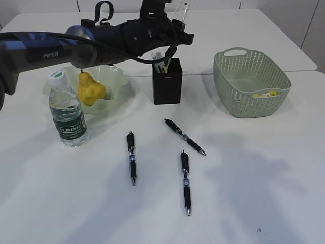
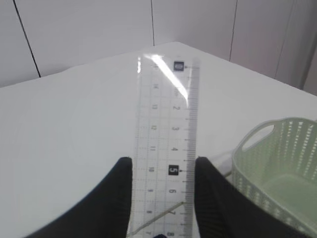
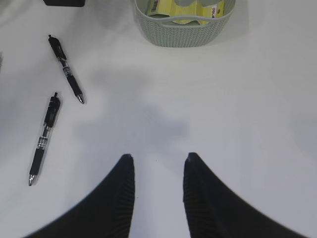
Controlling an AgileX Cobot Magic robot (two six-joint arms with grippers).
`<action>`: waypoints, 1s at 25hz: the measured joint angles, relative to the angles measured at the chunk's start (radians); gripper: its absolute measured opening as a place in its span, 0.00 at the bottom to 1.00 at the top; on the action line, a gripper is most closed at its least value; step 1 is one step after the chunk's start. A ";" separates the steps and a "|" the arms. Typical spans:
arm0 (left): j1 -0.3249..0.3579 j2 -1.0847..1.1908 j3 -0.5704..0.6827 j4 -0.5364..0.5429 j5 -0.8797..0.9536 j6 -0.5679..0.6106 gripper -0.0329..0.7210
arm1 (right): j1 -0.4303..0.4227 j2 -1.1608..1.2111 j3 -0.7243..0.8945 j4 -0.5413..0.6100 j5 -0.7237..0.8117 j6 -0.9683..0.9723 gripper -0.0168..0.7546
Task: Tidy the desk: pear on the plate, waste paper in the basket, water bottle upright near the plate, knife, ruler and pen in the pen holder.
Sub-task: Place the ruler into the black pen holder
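My left gripper (image 2: 163,161) is shut on the transparent ruler (image 2: 166,124), whose edges touch both fingers. In the exterior view that gripper (image 1: 179,23) hangs above the black pen holder (image 1: 167,84) with the ruler (image 1: 184,9) sticking up. A few thin items stand in the holder; I cannot pick out a knife. Three pens (image 1: 131,157) (image 1: 184,136) (image 1: 186,182) lie on the table. The pear (image 1: 91,89) sits on the plate (image 1: 119,76). The water bottle (image 1: 67,114) stands upright beside it. Waste paper (image 3: 198,7) lies in the basket (image 3: 183,29). My right gripper (image 3: 157,157) is open over bare table.
The green basket (image 1: 251,81) stands at the right of the pen holder. The left arm (image 1: 101,38) spans the back of the table above the plate. Two of the pens (image 3: 66,69) (image 3: 44,139) lie left of my right gripper.
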 joint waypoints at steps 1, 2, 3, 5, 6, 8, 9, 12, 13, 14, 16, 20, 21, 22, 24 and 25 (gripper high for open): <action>-0.001 0.000 0.000 0.011 0.000 0.000 0.40 | 0.000 0.000 0.000 0.000 -0.001 0.000 0.38; -0.002 0.005 0.000 0.024 -0.002 -0.002 0.40 | 0.000 0.000 0.000 0.000 -0.005 0.000 0.38; -0.005 0.008 0.000 0.030 -0.005 -0.002 0.40 | 0.000 0.000 0.000 0.000 -0.007 0.000 0.38; -0.008 0.014 0.000 0.037 -0.008 -0.002 0.40 | 0.000 0.000 0.000 0.000 -0.010 0.000 0.38; -0.008 0.014 0.000 0.040 -0.008 -0.002 0.40 | 0.000 0.000 0.000 0.000 -0.010 0.000 0.38; -0.010 0.014 0.000 0.040 -0.009 -0.002 0.40 | 0.000 0.000 0.000 -0.002 -0.010 0.000 0.38; -0.010 0.014 0.000 0.042 -0.012 -0.002 0.40 | 0.000 0.000 0.000 -0.002 -0.011 0.000 0.38; -0.010 0.014 0.000 0.042 -0.012 -0.002 0.40 | 0.000 0.000 0.000 -0.002 -0.012 0.000 0.38; -0.010 0.014 0.000 0.042 -0.012 -0.002 0.40 | 0.000 0.000 0.000 -0.002 -0.014 0.000 0.38; -0.010 0.014 0.000 0.042 -0.012 -0.002 0.40 | 0.000 0.000 0.000 -0.002 -0.014 0.000 0.38; -0.010 0.014 0.000 0.044 -0.012 -0.002 0.40 | 0.000 0.000 0.000 -0.002 -0.014 0.000 0.38; -0.010 0.014 0.000 0.044 -0.012 -0.002 0.40 | 0.000 0.000 0.000 -0.002 -0.016 0.000 0.38; -0.010 0.014 0.000 0.044 -0.012 -0.002 0.40 | 0.000 0.000 0.000 -0.002 -0.016 0.000 0.38; -0.010 0.014 0.000 0.044 -0.012 -0.002 0.40 | 0.000 0.000 0.000 -0.002 -0.016 0.000 0.38; -0.010 0.014 0.000 0.045 -0.012 -0.002 0.40 | 0.000 0.000 0.000 -0.002 -0.016 0.000 0.38; -0.010 0.014 0.000 0.045 -0.012 -0.002 0.40 | 0.000 0.000 0.000 -0.002 -0.016 0.000 0.38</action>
